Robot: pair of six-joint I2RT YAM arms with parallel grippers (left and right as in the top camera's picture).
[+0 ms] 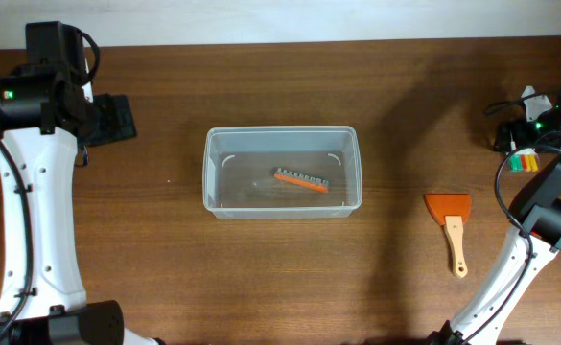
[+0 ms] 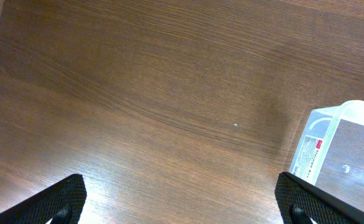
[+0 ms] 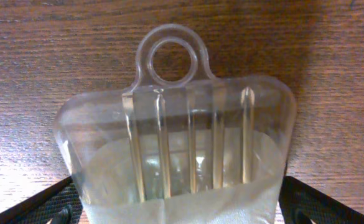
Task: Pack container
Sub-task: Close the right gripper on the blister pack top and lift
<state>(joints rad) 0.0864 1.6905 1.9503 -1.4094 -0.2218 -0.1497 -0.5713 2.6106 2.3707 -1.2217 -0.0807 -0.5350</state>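
The clear plastic container (image 1: 282, 172) stands mid-table with an orange strip-shaped tool (image 1: 302, 180) lying inside; its corner shows in the left wrist view (image 2: 350, 149). An orange scraper with a wooden handle (image 1: 453, 225) lies on the table to its right. My left gripper (image 1: 117, 120) is open and empty over bare wood left of the container (image 2: 182, 202). My right gripper (image 1: 539, 129) is at the far right edge, open, with a clear plastic package with a hang hole (image 3: 175, 137) between its fingers (image 3: 178, 202). The package's coloured end shows in the overhead view (image 1: 522, 161).
The table is dark brown wood (image 1: 165, 268). A pale strip runs along its far edge (image 1: 280, 19). Both white arms rise from the front corners of the view.
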